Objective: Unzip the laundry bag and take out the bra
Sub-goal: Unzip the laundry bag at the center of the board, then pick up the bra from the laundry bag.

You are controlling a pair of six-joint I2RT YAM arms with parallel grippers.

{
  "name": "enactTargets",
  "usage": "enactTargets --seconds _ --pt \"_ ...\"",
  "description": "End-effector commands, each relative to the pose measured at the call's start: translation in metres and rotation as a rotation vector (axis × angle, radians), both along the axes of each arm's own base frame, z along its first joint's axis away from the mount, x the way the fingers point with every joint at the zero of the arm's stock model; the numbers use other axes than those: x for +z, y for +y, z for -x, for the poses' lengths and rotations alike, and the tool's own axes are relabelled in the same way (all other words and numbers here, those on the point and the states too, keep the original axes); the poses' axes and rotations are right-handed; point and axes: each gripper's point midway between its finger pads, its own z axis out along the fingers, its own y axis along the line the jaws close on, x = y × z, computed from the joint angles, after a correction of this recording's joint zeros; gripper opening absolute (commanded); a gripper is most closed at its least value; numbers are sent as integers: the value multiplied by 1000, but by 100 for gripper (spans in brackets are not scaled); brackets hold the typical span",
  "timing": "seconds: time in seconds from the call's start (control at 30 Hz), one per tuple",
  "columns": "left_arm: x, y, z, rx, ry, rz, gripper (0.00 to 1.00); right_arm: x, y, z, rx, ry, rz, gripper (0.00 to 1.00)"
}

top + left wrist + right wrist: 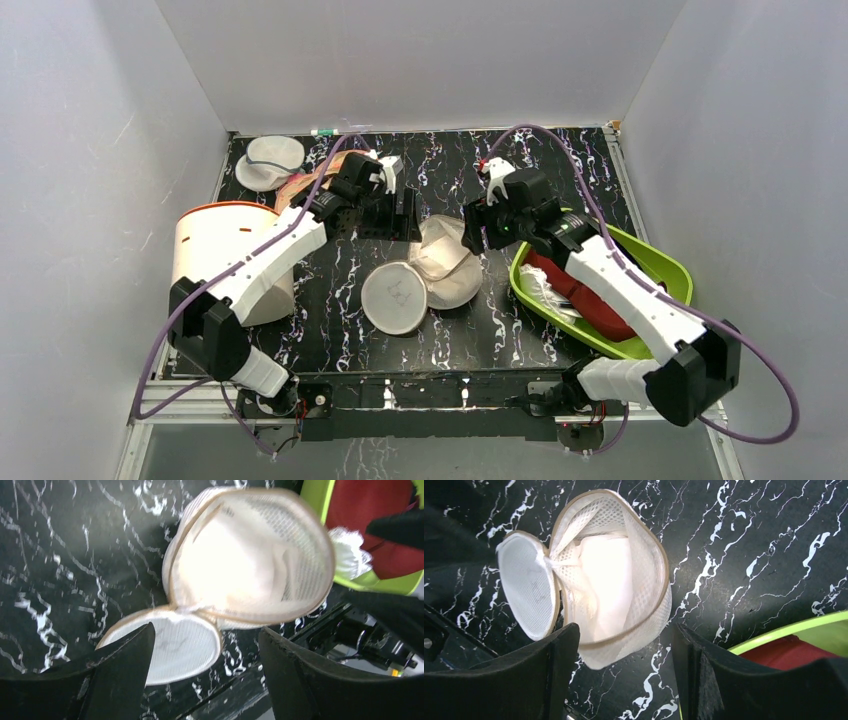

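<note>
The laundry bag (445,262) lies unzipped in the middle of the table, its two cream mesh halves spread apart, with the flat half (397,297) nearer me. It also fills the left wrist view (250,560) and the right wrist view (609,565). A smooth white garment shows inside. A red garment (590,295) lies in the green tray; I cannot tell whether it is the bra. My left gripper (400,215) (206,630) hovers open just behind the bag's left side. My right gripper (478,230) (625,627) hovers open at its right, holding nothing.
A white tub with an orange rim (225,255) stands at the left. A smaller greyish mesh pod (272,160) sits at the back left. The green tray (660,262) at the right also holds a white cloth (545,290).
</note>
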Motion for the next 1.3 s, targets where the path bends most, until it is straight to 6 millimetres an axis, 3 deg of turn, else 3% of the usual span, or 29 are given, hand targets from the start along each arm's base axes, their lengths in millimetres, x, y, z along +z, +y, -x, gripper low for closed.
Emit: enactTargets --seconds 0.0,0.1,0.27,0.37,0.47,0.53,0.73,0.97,1.07,1.27 --pt "21 -31 -31 -24 -75 107 75 21 4 6 -10 -61 -94 66" --pt "16 -42 -46 -49 -73 104 74 18 14 13 27 -23 -142 64" --pt "-4 -42 -72 -12 -21 121 69 16 35 18 75 53 -230 56" --pt "-17 -50 -71 -55 69 216 67 19 56 23 130 91 -340 52" --pt "-26 -58 -63 -125 88 291 65 7 66 23 151 142 -375 46" --pt "-32 -61 -56 -162 97 316 61 -9 67 23 143 181 -357 43" --pt "-50 -57 -45 -173 138 306 36 -51 50 33 93 255 -257 37" --pt "-46 -66 -36 -203 181 388 16 -86 30 44 13 259 -218 36" --pt "-42 -69 -33 -219 173 410 10 -74 31 36 10 223 -215 36" --pt "-37 -72 -31 -229 153 418 0 -33 34 2 -18 53 -231 37"
